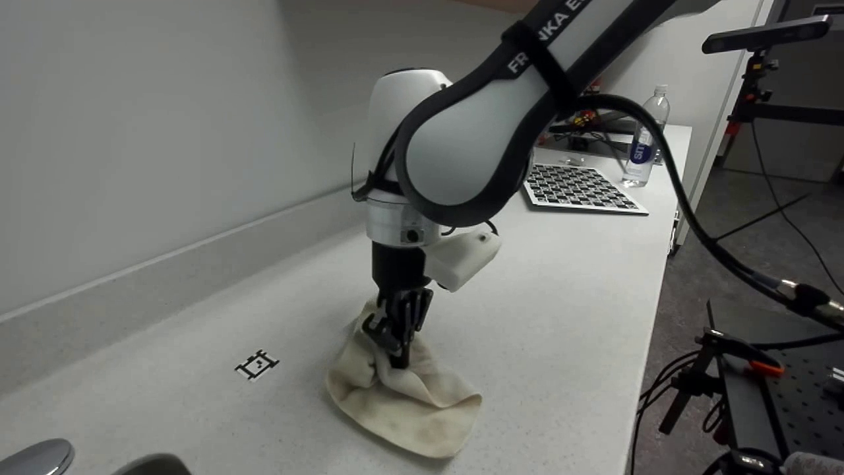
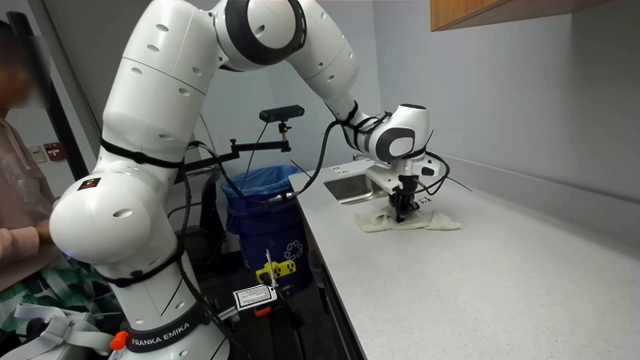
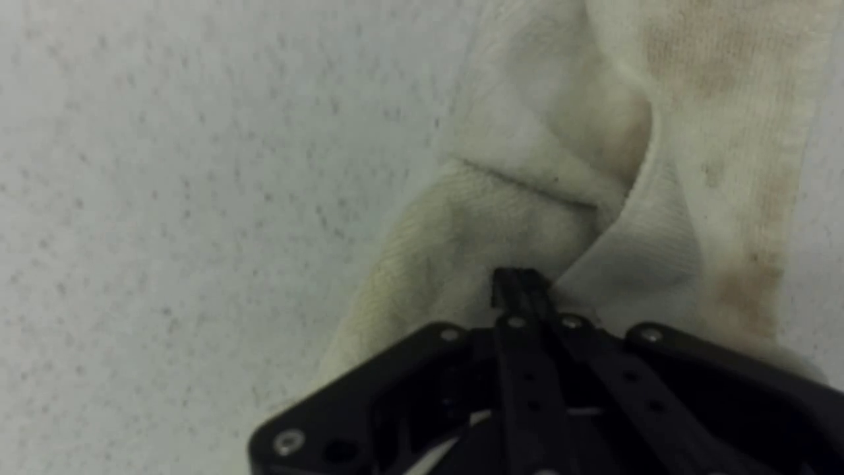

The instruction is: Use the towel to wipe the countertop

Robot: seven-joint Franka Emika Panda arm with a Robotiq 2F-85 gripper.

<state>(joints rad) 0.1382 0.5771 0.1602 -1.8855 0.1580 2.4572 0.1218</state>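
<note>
The cream towel (image 1: 422, 415) has brownish stains and lies crumpled on the white speckled countertop (image 1: 541, 330). It also shows in an exterior view (image 2: 435, 220) and in the wrist view (image 3: 712, 165). My gripper (image 1: 399, 363) points straight down into the middle of the towel, its fingers together. In an exterior view the gripper (image 2: 399, 219) reaches down to countertop level with cloth on both sides. In the wrist view the fingertips (image 3: 524, 287) are closed, and folds gather at them. The cloth between the fingers is hidden.
A printed marker (image 1: 257, 365) lies left of the towel. A sink (image 2: 354, 188) is set into the counter beyond the arm. A checkered board (image 1: 580, 189) and a water bottle (image 1: 643, 145) stand farther along. A wall ledge (image 2: 540, 182) runs along the counter's back.
</note>
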